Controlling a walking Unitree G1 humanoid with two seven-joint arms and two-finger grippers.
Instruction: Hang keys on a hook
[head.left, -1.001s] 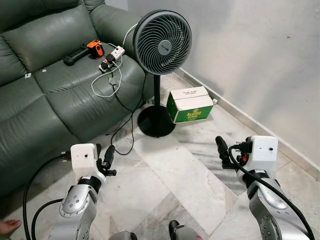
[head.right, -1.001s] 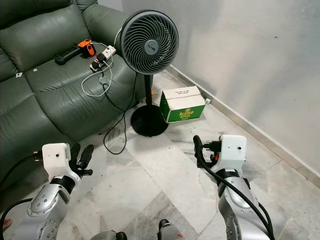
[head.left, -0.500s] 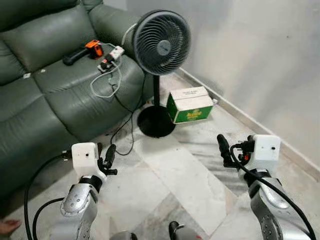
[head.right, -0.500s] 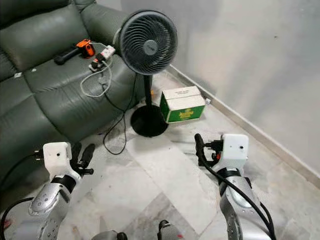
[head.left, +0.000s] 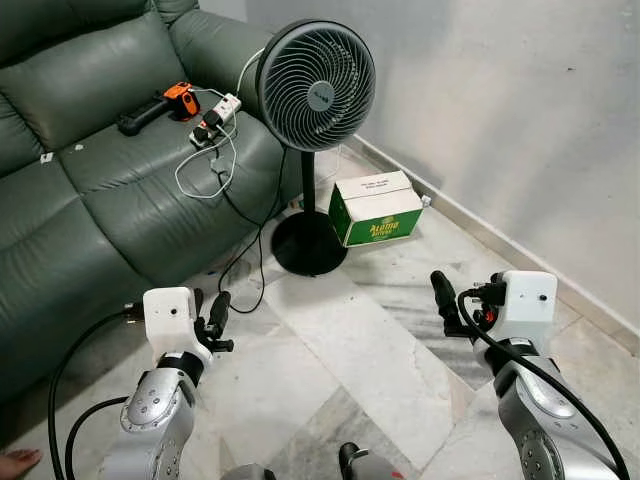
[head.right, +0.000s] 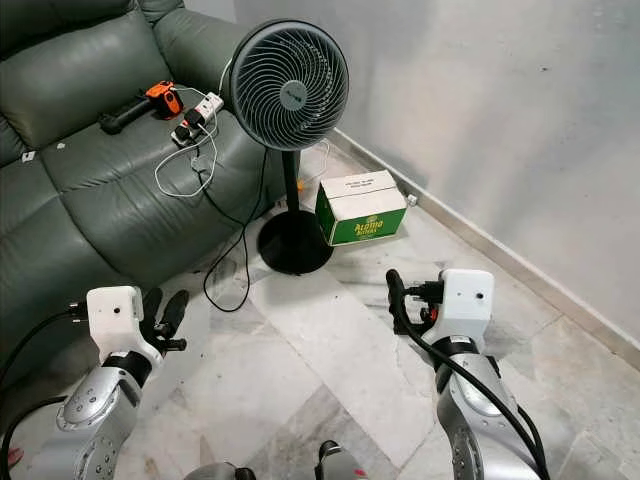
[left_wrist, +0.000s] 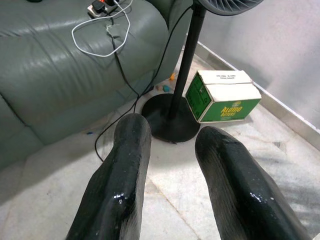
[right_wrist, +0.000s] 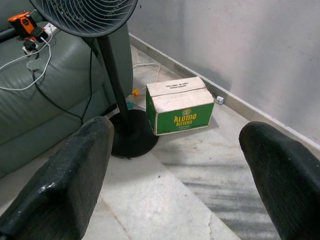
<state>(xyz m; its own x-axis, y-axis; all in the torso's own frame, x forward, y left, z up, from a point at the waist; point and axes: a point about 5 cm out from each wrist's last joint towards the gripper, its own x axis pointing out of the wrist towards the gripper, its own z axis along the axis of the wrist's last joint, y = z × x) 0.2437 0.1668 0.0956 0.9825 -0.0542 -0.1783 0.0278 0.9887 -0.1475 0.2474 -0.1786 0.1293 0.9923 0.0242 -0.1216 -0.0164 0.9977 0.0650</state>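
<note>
You have no keys or hook in sight, and both the left tool (head.left: 212, 312) and right tool (right_wrist: 182, 177) ride empty with fingers parted, so turn away from the fan (head.left: 315, 88) and sofa (head.left: 90, 190) to search.

The green and white cardboard box (right_wrist: 181, 106) sitting on the floor by the wall is showing "ALOMO BITTERS" in yellow letters on its green side. A line of small dark print is running along the white top flap of the box, but it is too small to read. The fan (head.left: 315, 88) is carrying a small logo on its hub, also too small to make out.
</note>
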